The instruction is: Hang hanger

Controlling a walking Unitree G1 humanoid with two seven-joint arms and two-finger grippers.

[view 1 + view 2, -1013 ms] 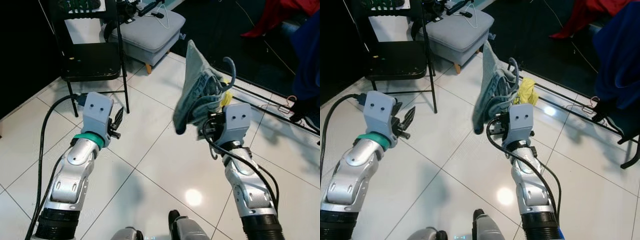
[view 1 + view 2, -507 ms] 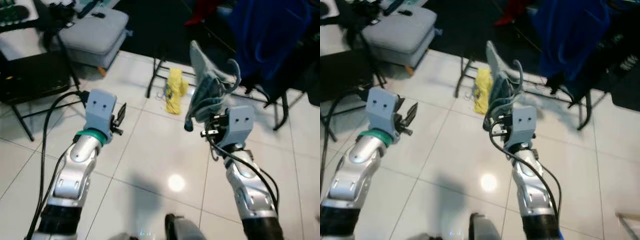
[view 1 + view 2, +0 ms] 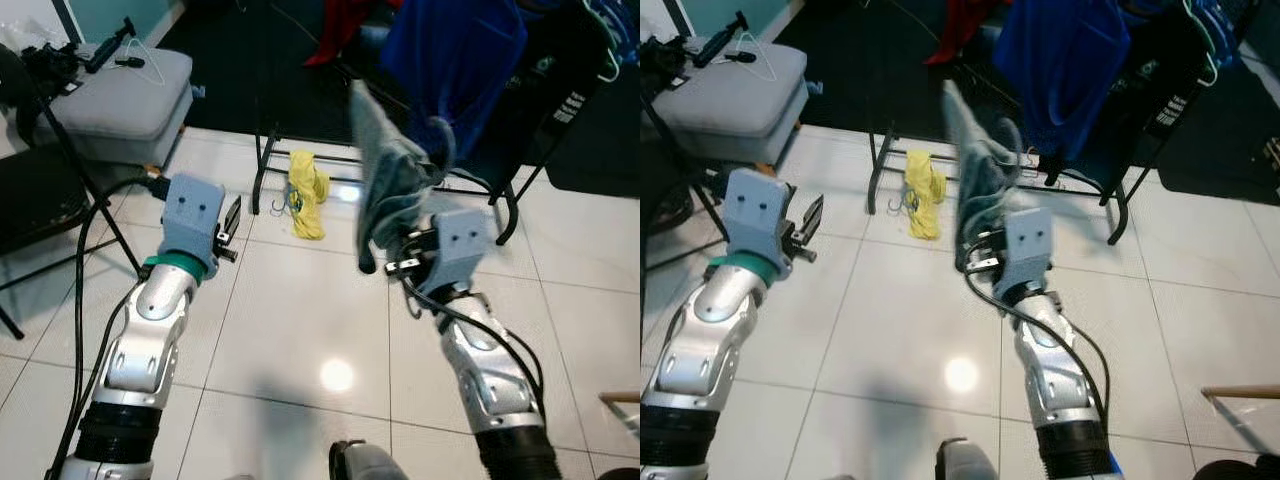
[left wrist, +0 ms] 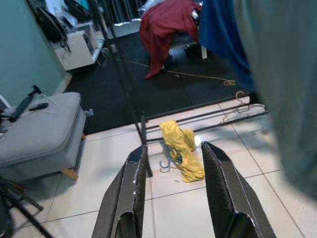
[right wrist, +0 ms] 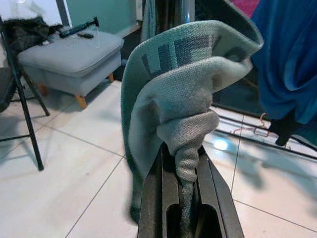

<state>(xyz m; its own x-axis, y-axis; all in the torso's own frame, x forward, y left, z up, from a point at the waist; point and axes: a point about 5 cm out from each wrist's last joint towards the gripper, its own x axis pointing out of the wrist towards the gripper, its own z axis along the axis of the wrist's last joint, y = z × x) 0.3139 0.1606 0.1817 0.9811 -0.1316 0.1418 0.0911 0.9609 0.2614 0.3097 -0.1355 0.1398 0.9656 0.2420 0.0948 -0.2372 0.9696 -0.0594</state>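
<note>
Above the white tiled floor (image 3: 300,330), the right gripper (image 3: 400,262) was clamped on a hanger (image 3: 440,150) draped in a grey-green garment (image 3: 385,190). The garment was a ribbed knit, bunched into a thick fold where it entered the fingers (image 5: 158,198), with a darker striped band along its upper edge. The load stood nearly upright, its long axis running from the gripper upward and slightly away from the robot; the curved hook rose at its top, just before a blue garment (image 3: 450,60) hanging on a black rack (image 3: 262,160). The lower tail of the grey-green cloth hung below the fingers.

The left gripper (image 3: 228,225) was raised at the robot's left with its fingers apart and nothing between them, pointing toward a yellow cloth (image 3: 305,192) lying on the floor by the rack's near foot. A grey stool (image 3: 110,95) stood at the far left, and a red garment (image 4: 166,25) lay beyond the rack.
</note>
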